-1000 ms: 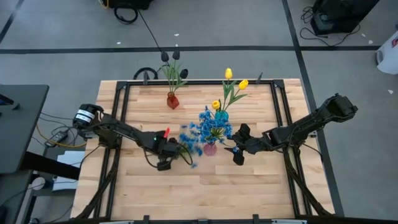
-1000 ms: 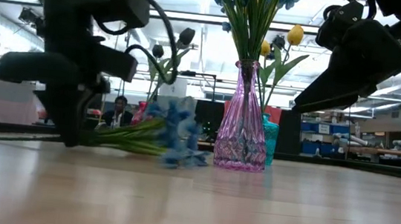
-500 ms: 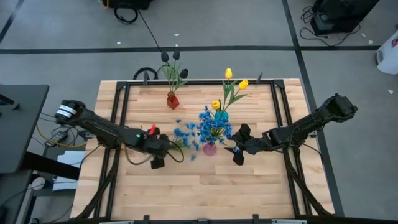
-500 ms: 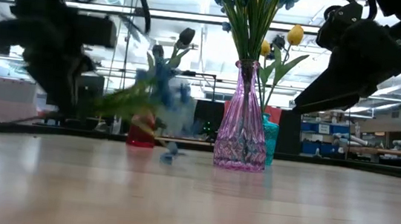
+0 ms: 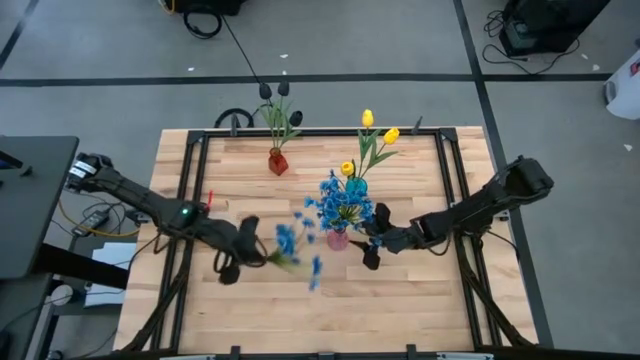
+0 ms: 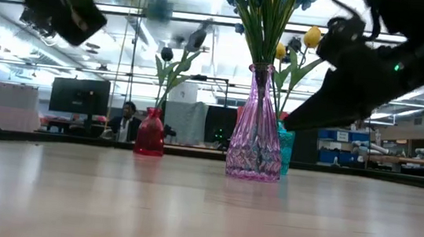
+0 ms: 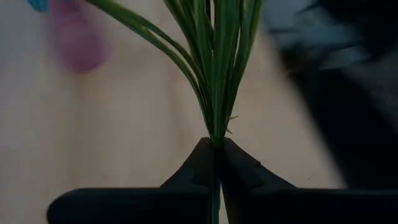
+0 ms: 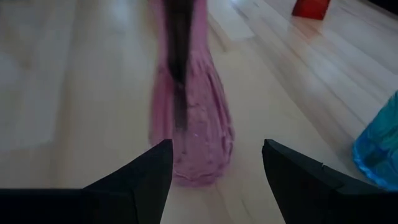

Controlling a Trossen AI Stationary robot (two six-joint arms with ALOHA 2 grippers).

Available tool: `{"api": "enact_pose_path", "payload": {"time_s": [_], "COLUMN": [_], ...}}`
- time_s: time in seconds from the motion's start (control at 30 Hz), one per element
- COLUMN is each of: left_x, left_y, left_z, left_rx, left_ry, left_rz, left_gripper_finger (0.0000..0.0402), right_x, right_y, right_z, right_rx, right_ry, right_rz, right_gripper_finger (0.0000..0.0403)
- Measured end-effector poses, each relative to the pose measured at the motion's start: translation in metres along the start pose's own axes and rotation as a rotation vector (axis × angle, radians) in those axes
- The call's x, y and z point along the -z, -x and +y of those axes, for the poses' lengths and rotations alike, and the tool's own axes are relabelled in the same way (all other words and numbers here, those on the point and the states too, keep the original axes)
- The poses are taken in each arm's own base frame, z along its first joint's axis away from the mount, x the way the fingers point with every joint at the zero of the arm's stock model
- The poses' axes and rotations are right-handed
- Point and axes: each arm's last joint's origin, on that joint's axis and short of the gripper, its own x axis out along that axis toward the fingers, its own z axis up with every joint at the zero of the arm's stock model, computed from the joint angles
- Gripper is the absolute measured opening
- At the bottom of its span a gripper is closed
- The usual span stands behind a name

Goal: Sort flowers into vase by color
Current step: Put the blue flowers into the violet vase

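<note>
left gripper (image 7: 214, 155) is clamped on thin green stems (image 7: 214, 68), blue blossoms (image 5: 290, 243) blurry. right gripper (image 8: 214, 162) gapes wide by the ribbed pink vase (image 8: 193, 130).

Green stems (image 7: 214, 68) between pinched fingers (image 7: 198, 168)

Wooden table (image 5: 400, 300) on grey floor (image 5: 100, 60). Black cable (image 5: 240, 50) trails beyond far edge. Seated person (image 6: 127, 117) and monitor (image 6: 79, 96) in room behind.
</note>
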Motion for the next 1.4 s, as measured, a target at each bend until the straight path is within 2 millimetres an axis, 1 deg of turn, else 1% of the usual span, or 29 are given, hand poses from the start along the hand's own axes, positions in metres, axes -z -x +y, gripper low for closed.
{"api": "enact_pose_path", "payload": {"time_s": [0.07, 0.13, 0.27, 0.37, 0.47, 0.53, 0.63, 0.73, 0.83, 0.93, 1.07, 1.2, 1.4], "left_x": [-0.006, -0.014, -0.033, -0.043, -0.051, -0.055, -0.058, -0.057, -0.057, -0.059, -0.059, -0.059, -0.063], "left_y": [-0.001, -0.002, -0.001, -0.001, -0.004, -0.009, -0.025, -0.044, -0.06, -0.07, -0.083, -0.089, -0.098], "left_z": [-0.007, -0.013, -0.023, -0.027, -0.026, -0.025, -0.019, -0.016, -0.014, -0.008, 0.009, 0.024, 0.039], "left_rx": [0.108, 0.173, 0.221, 0.146, -0.005, -0.116, -0.233, -0.282, -0.326, -0.377, -0.396, -0.441, -0.418], "left_ry": [-0.013, -0.055, -0.237, -0.402, -0.533, -0.597, -0.678, -0.739, -0.803, -0.816, -0.807, -0.785, -0.698], "left_rz": [-0.05, -0.137, -0.363, -0.513, -0.623, -0.659, -0.677, -0.698, -0.753, -0.831, -0.897, -0.952, -0.948], "left_gripper_finger": [0.0017, 0.0017, 0.0017, 0.0017, 0.0017, 0.0017, 0.0017, 0.0017, 0.0017, 0.0017, 0.0018, 0.0018, 0.0018], "right_x": [0.003, 0.005, 0.004, 0.003, 0.003, 0.002, 0.0, -0.003, -0.005, -0.006, -0.007, -0.008, -0.009], "right_y": [-0.006, -0.011, -0.017, -0.018, -0.018, -0.018, -0.018, -0.018, -0.018, -0.018, -0.018, -0.018, -0.018], "right_z": [-0.002, -0.005, -0.01, -0.012, -0.012, -0.012, -0.014, -0.014, -0.013, -0.013, -0.013, -0.012, -0.012], "right_rx": [0.017, 0.031, -0.004, -0.019, -0.009, -0.001, 0.038, 0.054, 0.048, 0.043, 0.042, 0.039, 0.036], "right_ry": [-0.001, -0.02, -0.077, -0.086, -0.077, -0.071, -0.075, -0.087, -0.079, -0.076, -0.079, -0.084, -0.088], "right_rz": [0.009, 0.012, 0.032, 0.038, 0.028, 0.018, -0.01, -0.044, -0.064, -0.075, -0.08, -0.088, -0.098], "right_gripper_finger": [0.0256, 0.0256, 0.0256, 0.0256, 0.0256, 0.0256, 0.0256, 0.0256, 0.0256, 0.0256, 0.0256, 0.0256, 0.0256]}}
